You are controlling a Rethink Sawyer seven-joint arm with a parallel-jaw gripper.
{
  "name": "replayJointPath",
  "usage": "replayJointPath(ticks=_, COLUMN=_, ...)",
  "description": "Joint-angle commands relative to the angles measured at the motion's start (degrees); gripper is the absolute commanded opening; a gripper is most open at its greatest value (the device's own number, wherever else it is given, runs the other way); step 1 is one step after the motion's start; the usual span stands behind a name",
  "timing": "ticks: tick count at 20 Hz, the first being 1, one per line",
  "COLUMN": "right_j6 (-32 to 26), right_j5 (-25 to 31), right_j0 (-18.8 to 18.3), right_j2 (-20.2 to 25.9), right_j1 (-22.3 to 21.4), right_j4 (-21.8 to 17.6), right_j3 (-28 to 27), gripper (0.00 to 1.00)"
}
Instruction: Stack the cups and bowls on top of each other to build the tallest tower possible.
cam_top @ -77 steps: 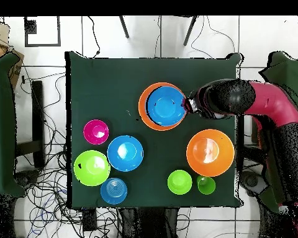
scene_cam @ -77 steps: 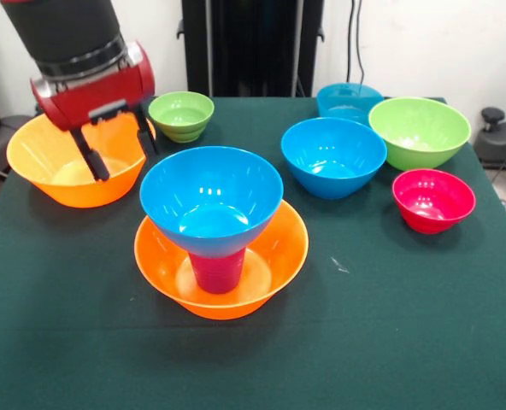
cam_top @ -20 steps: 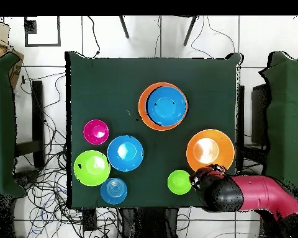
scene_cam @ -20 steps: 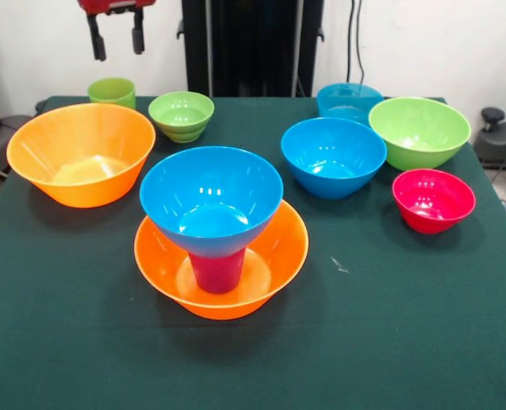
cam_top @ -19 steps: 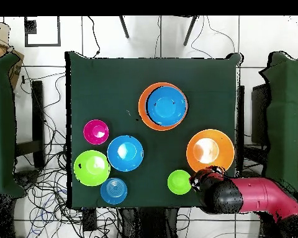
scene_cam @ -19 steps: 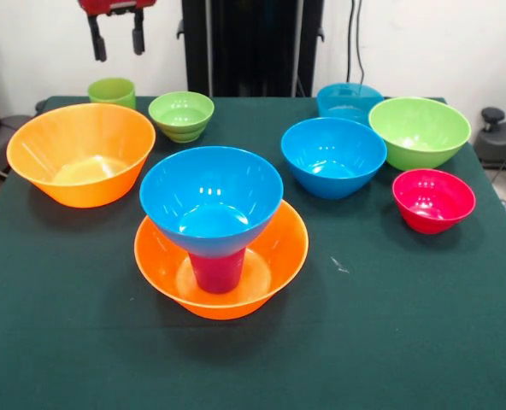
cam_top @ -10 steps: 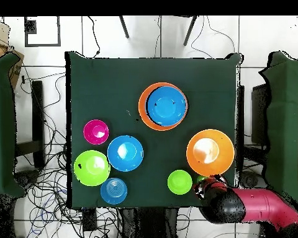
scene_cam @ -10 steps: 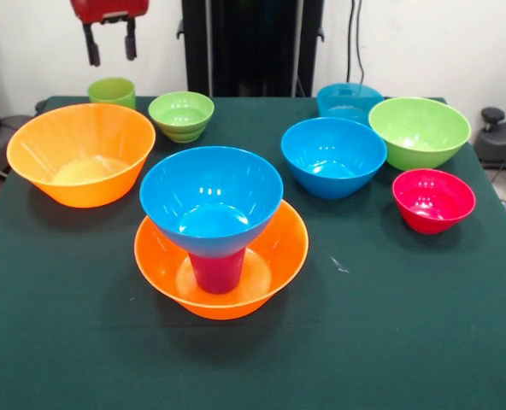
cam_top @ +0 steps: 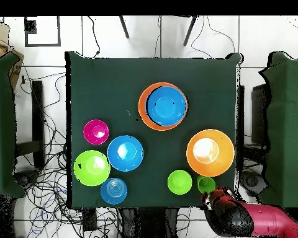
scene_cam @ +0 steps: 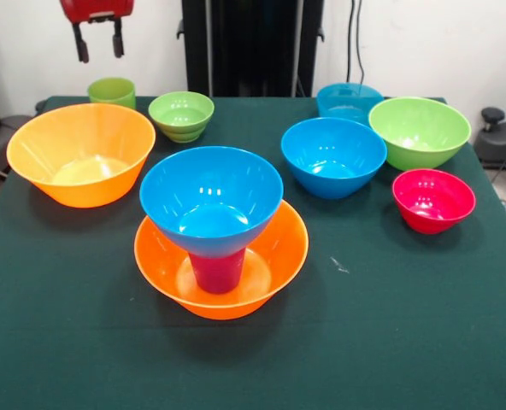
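Observation:
The tower stands at mid-table: an orange bowl (scene_cam: 270, 256) holds the purple-magenta cup (scene_cam: 217, 269), and a blue bowl (scene_cam: 211, 201) sits on the cup. From overhead the blue bowl (cam_top: 166, 105) covers most of the orange one (cam_top: 143, 108). The second orange bowl (scene_cam: 80, 154) (cam_top: 210, 152) sits alone. The light green cup (scene_cam: 112, 90) (cam_top: 206, 185) stands behind it, beside a small lime bowl (scene_cam: 181, 114) (cam_top: 179, 181). My gripper (scene_cam: 99, 44) (cam_top: 212, 198) hangs open and empty, high above the table's back edge near the green cup.
A blue bowl (scene_cam: 333, 156) (cam_top: 125, 152), a teal bowl (scene_cam: 349, 101) (cam_top: 113, 190), a large lime bowl (scene_cam: 420, 131) (cam_top: 92, 167) and a red-pink bowl (scene_cam: 433, 199) (cam_top: 96, 131) cluster on the other side of the green table (scene_cam: 390, 325).
The gripper has left the tower and the orange bowl, come down a little and drawn back past the table's robot-side edge. Over the last second it shifted further back, uncovering the green cup overhead. No bowl moved.

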Motion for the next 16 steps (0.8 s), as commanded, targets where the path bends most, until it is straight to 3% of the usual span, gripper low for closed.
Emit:
replayJointPath(ticks=1, right_j6=6.52, right_j5=-6.69, right_j0=2.63, right_j2=-4.61, right_j1=2.04, right_j4=-7.33, right_j3=4.84, gripper=1.00)
replayJointPath(ticks=5, right_j6=8.18, right_j5=-9.40, right_j0=4.13, right_j2=-7.26, right_j1=3.09, right_j4=-9.33, right_j3=4.81, gripper=1.00)
replayJointPath(ticks=7, right_j6=6.85, right_j5=-10.17, right_j0=2.96, right_j2=-7.25, right_j1=3.38, right_j4=-9.30, right_j3=5.24, gripper=1.00)
replayJointPath(ticks=11, right_j6=9.26, right_j5=-12.75, right_j0=5.66, right_j2=-10.89, right_j1=5.56, right_j4=-11.67, right_j3=3.66, gripper=1.00)
replayJointPath(ticks=16, right_j6=10.67, right_j5=-15.20, right_j0=8.74, right_j2=-13.02, right_j1=7.58, right_j4=-10.46, right_j3=2.73, gripper=1.00)
